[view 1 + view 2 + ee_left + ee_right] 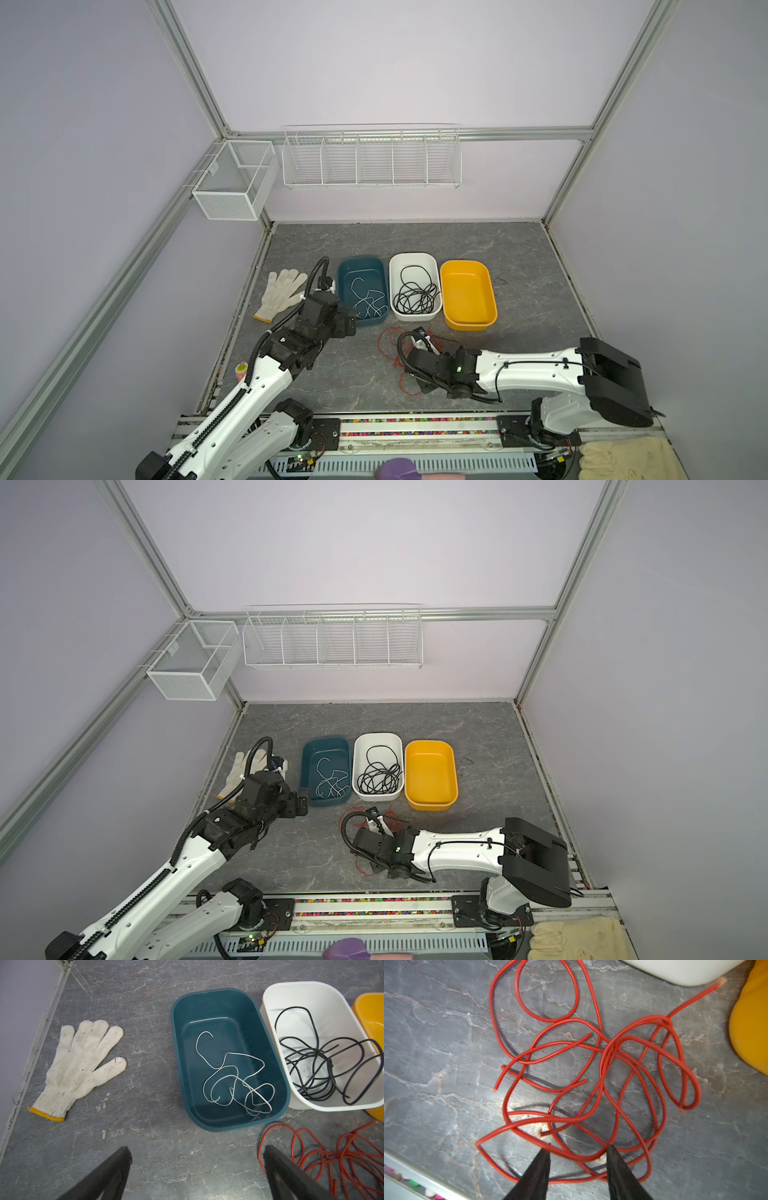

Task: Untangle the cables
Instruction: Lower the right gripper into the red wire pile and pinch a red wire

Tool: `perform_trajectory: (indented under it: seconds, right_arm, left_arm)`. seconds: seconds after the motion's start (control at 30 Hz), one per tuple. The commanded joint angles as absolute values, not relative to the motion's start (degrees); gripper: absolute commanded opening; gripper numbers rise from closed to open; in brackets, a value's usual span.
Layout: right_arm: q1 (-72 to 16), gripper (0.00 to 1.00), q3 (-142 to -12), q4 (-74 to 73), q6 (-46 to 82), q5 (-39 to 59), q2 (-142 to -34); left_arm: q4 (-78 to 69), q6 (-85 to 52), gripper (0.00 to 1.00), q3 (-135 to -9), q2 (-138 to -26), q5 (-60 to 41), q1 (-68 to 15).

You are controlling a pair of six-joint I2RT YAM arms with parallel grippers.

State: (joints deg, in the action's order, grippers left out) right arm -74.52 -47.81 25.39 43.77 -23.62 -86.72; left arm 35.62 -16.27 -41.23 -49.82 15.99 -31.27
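L fingers (pixel 104 1178) spread wide nr teal bin (pixel 218 1007). R fingers (pixel 618 1172) half-apart astride red cables (pixel 609 1049), no grip.

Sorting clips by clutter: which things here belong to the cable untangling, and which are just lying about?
Job: red cables tangled on the table; white cable in the teal bin; black cables in the white bin; empty yellow bin; right gripper, jaws astride red strands.
Lying about: white knit glove; wall wire rack; mesh basket; cream gloves at the front edge.
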Motion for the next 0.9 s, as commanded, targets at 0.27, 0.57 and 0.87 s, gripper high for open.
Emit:
perform_trajectory:
  seconds: [0.27, 0.57, 0.87]
  right_arm:
    - [-73.97, 0.28, -49.92, 26.28, 38.87, -24.79, -88.86]
    - [-73.93, 0.06, -51.26, 26.01, 35.10, -21.84, -87.39]
    - [-74.34, 0.06, -51.62, 24.97, 33.29, -18.05, -84.79]
  left_arm:
    - [36.06, -16.17, 0.99, -41.13, -50.29, 15.38, -31.55]
    - [35.95, -16.17, 0.99, -41.13, -50.62, 15.47, -31.64]
    - [35.95, -16.17, 0.99, -41.09, -50.49, 15.47, -31.64]
